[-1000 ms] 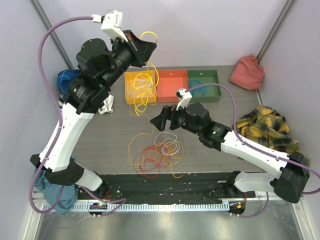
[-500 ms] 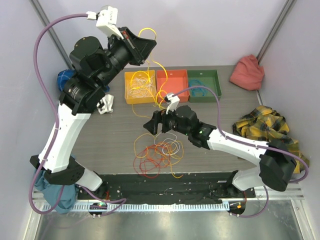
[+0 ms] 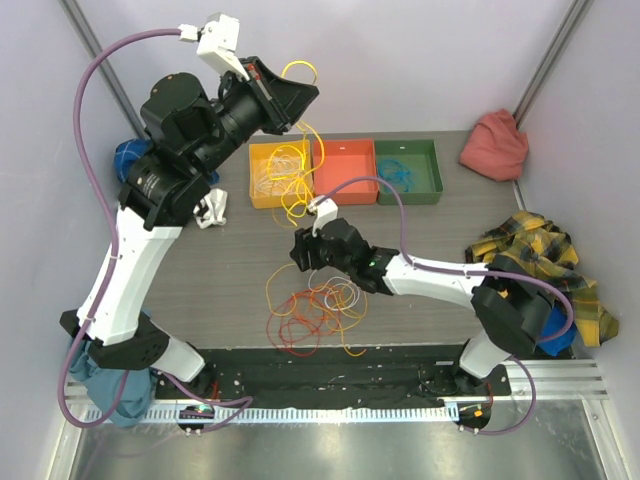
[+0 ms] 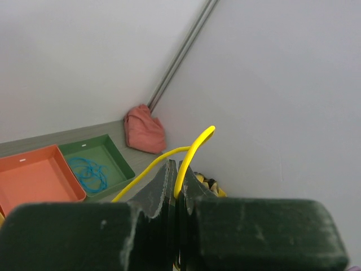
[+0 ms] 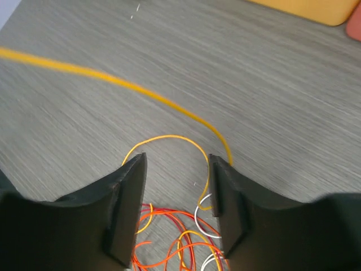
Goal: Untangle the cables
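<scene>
Here, the left tool (image 4: 176,174) is seen shut tight on a yellow cable (image 4: 194,148), a loop of which curls up past the fingertips. In the overhead view this tool is held high above the far middle part of the surface (image 3: 230,270). From it the yellow cable is draped down in loose loops in front of the yellow tray (image 3: 258,203) and on toward the middle. The right tool (image 5: 176,169) is held low over the middle of the surface with its jaws parted to a middling gap, and nothing is seen pinched between them. A yellow strand is passed just beside one finger (image 5: 225,192), though contact cannot be told. Just near of this tool the rest of the cables (image 3: 318,305) is spread as a tangled heap of red, orange, white and yellow loops. Along the far edge the yellow tray, holding white and yellow wire, is followed rightward by an orange tray (image 3: 345,172) and a green tray (image 3: 427,168) holding a blue wire (image 3: 398,172). A red cloth (image 3: 495,145) is set at the far right, and a plaid cloth (image 3: 530,260) at the right edge.
</scene>
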Controlling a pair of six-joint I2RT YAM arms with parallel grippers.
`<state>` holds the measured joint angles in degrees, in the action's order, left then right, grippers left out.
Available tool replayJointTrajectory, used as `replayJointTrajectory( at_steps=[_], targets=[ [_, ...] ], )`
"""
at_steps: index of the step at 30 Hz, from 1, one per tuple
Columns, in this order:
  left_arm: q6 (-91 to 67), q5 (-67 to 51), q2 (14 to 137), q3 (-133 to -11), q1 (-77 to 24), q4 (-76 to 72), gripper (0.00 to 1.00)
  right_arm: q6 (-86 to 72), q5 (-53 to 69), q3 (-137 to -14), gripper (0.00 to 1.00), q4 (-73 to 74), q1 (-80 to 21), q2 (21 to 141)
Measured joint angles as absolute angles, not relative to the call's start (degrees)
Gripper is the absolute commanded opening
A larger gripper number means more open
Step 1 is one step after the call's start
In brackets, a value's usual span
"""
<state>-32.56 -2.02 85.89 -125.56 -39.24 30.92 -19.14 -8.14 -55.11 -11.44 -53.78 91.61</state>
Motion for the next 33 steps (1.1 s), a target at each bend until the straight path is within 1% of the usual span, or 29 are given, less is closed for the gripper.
replayJointTrajectory(
  at_steps=[1, 2, 5, 6, 12, 16, 19, 26, 27, 30, 31, 33],
  targets=[
    [-32.53, -2.02, 85.86, -125.56, -39.24, 30.94, 0.00, -19.07, -8.82, -55.11, 0.71, -11.51, -53.76, 91.31],
    [-32.51, -2.00, 85.86, -125.56, -39.24, 30.94, 0.00, -18.96, -9.45, -55.05, 0.80, -11.51, -53.76, 90.83],
    [-32.27, -1.96, 85.86, -125.56, -39.24, 31.00, 0.00, -18.74, -10.87, -53.58, 0.91, -11.57, -54.22, 87.37],
    [-32.16, -1.91, 85.86, -125.56, -39.24, 31.09, 0.00, -18.63, -11.53, -52.66, 0.92, -11.53, -54.68, 85.41],
    [-31.48, -1.52, 85.86, -124.79, -39.24, 31.18, 0.00, -18.57, -14.59, -49.84, 0.94, -11.16, -57.71, 74.00],
    [-31.55, -1.61, 85.86, -123.98, -39.24, 31.24, 0.00, -18.46, -16.51, -48.88, 0.94, -11.31, -57.91, 71.29],
    [-32.29, -2.31, 85.86, -123.92, -39.24, 31.18, 0.00, -18.00, -17.93, -48.73, 0.94, -11.64, -57.87, 73.78],
    [-32.97, -3.77, 85.78, -123.94, -39.24, 31.22, 0.00, -17.43, -19.20, -48.21, 0.93, -12.25, -57.89, 84.60],
    [-33.01, -4.01, 85.73, -123.94, -39.24, 31.24, 0.00, -17.21, -19.59, -48.27, 0.93, -12.25, -57.89, 85.80],
    [-33.01, -4.36, 85.38, -123.94, -39.24, 31.27, 0.00, -16.38, -20.53, -48.95, 0.80, -12.03, -57.89, 88.58],
    [-33.01, -4.38, 85.19, -123.94, -39.24, 31.38, 0.00, -16.16, -20.71, -49.74, 0.67, -11.97, -57.78, 89.62],
    [-33.04, -4.45, 84.66, -123.92, -39.24, 31.38, 0.00, -15.75, -20.64, -51.09, 0.50, -11.94, -57.36, 91.07]
  ],
)
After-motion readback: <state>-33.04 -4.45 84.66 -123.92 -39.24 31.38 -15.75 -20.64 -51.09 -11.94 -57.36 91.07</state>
